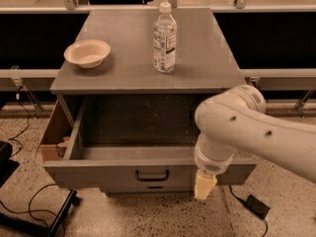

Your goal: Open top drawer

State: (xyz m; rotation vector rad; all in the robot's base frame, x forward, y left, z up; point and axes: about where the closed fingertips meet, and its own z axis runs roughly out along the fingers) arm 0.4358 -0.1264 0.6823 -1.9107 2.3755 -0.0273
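The top drawer (98, 174) is a wide grey metal box pulled far out from under the grey cabinet top (197, 58). Its inside looks empty. A small black bar handle (152, 175) sits in the middle of its flat front. My gripper (204, 186) hangs from the white arm (247, 127) at the right part of the drawer front, to the right of the handle. Its pale tip points down in front of the drawer front and holds nothing that I can see.
A clear water bottle (164, 31) and a cream bowl (87, 53) stand on the cabinet top. A cardboard box (53, 135) sits left of the drawer. Cables (29, 201) and a black adapter (257, 207) lie on the speckled floor.
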